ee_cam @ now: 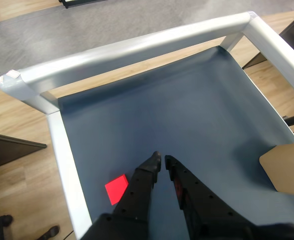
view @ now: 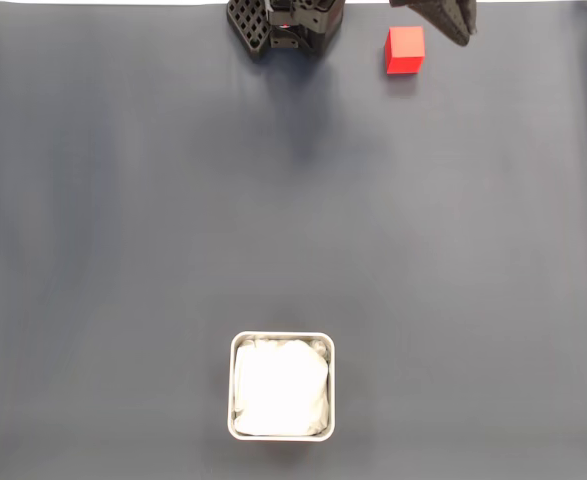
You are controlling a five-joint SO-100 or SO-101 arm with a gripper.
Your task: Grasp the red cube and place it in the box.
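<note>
In the fixed view the red cube (view: 405,50) sits on the dark grey mat near the top edge, right of centre. My gripper (view: 461,36) hangs just to its right and slightly above it, clear of the cube. In the wrist view the black fingers (ee_cam: 152,172) are drawn almost together with nothing between them, so my gripper (ee_cam: 163,159) is shut. The red cube (ee_cam: 117,189) lies on the mat to the left of them. The box (view: 235,400), a silvery tin with white lining, stands far away near the bottom centre of the fixed view.
The arm's black base (view: 285,25) stands at the top centre of the fixed view. A silver metal frame (ee_cam: 136,47) borders the mat in the wrist view, with wooden floor beyond it. A tan board (ee_cam: 287,167) lies at the right edge.
</note>
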